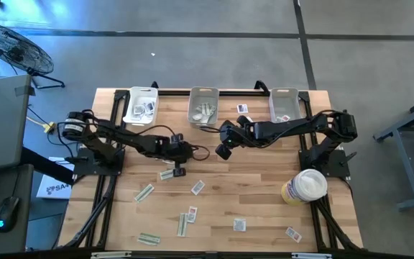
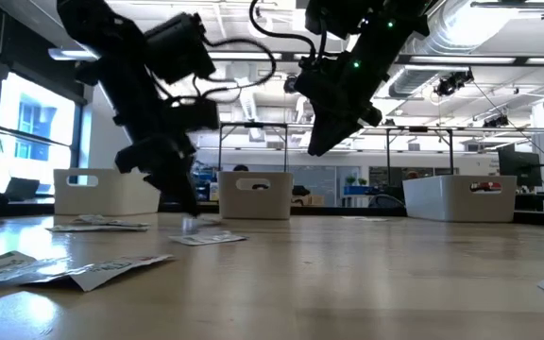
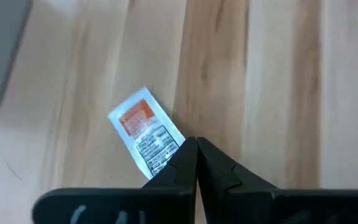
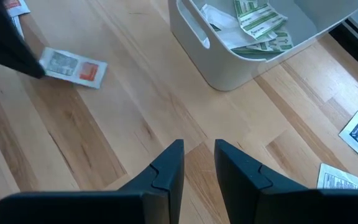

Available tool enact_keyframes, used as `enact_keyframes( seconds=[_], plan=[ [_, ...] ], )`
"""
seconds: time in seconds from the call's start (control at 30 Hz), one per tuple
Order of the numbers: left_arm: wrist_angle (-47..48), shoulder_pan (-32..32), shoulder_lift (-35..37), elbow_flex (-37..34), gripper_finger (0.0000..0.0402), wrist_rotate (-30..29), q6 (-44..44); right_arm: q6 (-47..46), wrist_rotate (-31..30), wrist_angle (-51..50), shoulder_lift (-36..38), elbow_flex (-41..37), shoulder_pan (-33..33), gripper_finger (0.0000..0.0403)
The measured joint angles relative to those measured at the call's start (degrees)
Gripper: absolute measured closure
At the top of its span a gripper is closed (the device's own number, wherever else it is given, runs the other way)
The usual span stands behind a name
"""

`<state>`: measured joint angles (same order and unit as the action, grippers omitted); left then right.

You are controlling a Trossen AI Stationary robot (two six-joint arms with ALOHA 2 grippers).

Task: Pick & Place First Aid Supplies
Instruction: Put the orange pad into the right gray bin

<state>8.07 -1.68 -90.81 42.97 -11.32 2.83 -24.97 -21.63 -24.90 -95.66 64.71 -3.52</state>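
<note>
My left gripper (image 1: 180, 153) is shut on a small white packet with an orange-red mark (image 3: 143, 134), near the table's middle, in front of the left and middle bins. The right wrist view shows the same packet (image 4: 73, 67) sticking out from the dark fingertip (image 4: 14, 50). My right gripper (image 4: 199, 155) hangs open above bare wood in front of the middle bin (image 1: 203, 106), with nothing between its fingers. More first aid supplies lie flat on the table: white packets (image 1: 198, 188) and pale green strips (image 1: 144, 192). My left gripper pinches the packet's printed-text end (image 3: 165, 163) between its two fingertips, while the orange-marked end sticks out free. The fingers slant down from the table's left side. The packet lies about level; whether it is clear of the wood I cannot tell.
Three pale bins stand along the far edge: left (image 1: 141, 106), middle with green strips (image 4: 260, 18), right (image 1: 284, 104). A white-and-yellow tub (image 1: 304, 187) stands at the near right. Loose packets (image 1: 239, 225) and strips (image 1: 149, 239) are scattered over the near half.
</note>
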Motion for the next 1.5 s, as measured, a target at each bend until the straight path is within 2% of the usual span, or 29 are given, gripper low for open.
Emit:
enact_keyframes(
  seconds=[0.37, 0.6, 0.73, 0.87, 0.97, 1.07, 1.33, 1.5],
  plan=[
    [-0.5, -0.1, 4.1, 0.1, 0.0401, 1.9, 0.0, 3.1, -0.9, 3.1, 0.0, 0.0, 3.0, 0.0320],
    [-0.8, -0.2, 4.1, 0.1, 0.0401, 2.8, 0.0, 11.8, 0.4, 10.4, -3.7, 0.0, 6.6, 0.0316],
    [-1.2, -0.2, 4.1, 0.2, 0.0402, 2.8, 0.0, 18.7, 2.4, 17.9, -9.6, 0.0, 8.5, 0.0291],
    [-1.2, -0.2, 4.1, 0.2, 0.0401, 2.8, 0.0, 25.2, 2.2, 28.8, -15.5, 0.0, 9.3, 0.0246],
    [-1.5, -0.2, 4.1, 0.2, 0.0401, 2.9, 0.0, 26.9, 2.6, 36.3, -18.8, 0.0, 9.2, 0.0214],
    [-1.3, -0.2, 4.1, 0.2, 0.0401, 2.9, 0.0, 26.9, 3.0, 38.0, -20.1, 0.0, 8.9, 0.0194],
    [-2.8, -0.2, 4.1, 0.2, 0.0401, 3.0, 0.4, 26.9, 0.7, 41.1, -21.2, 0.1, 9.7, 0.0190],
    [-4.1, -0.2, 4.1, 0.2, 0.0401, 3.0, 0.5, 26.4, 1.4, 45.8, -24.9, 0.1, 9.5, 0.0196]
  ],
)
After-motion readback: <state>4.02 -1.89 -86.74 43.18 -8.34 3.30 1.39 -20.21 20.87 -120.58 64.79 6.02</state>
